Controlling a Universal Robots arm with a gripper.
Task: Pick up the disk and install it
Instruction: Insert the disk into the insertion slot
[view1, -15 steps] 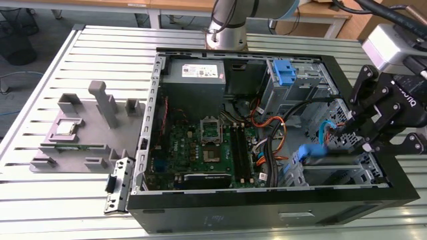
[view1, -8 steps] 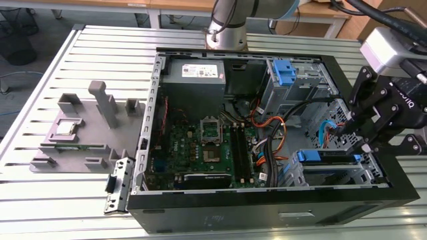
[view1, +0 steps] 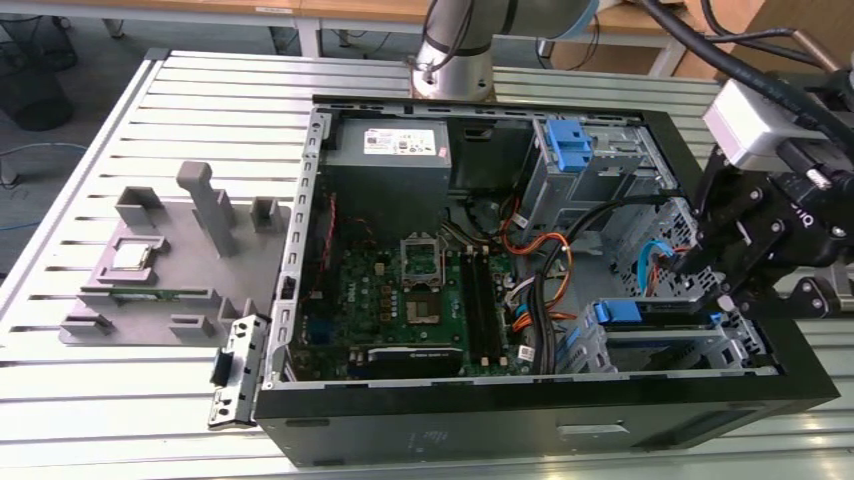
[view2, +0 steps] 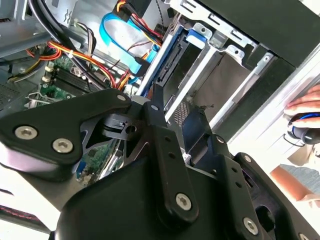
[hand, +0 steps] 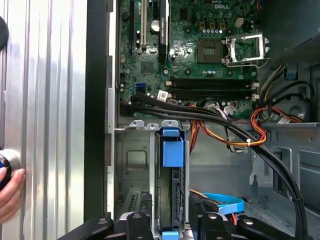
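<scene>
Exterior view: open computer case lies flat on the slatted metal bench. The hand is at the case's 4 o'clock corner, over the drive cage. The disk sits on edge in it. Looks like the install step, nearly done. Grey fixture at 9 o'clock, desks at 12.

Second wrist view: hand is at the disk's connector end; can't tell its grip.

First wrist view: hand straddles the disk. Cables run close, so any move probably calls for straight travel along the cage. A person's hand is at the bench edge.
</scene>
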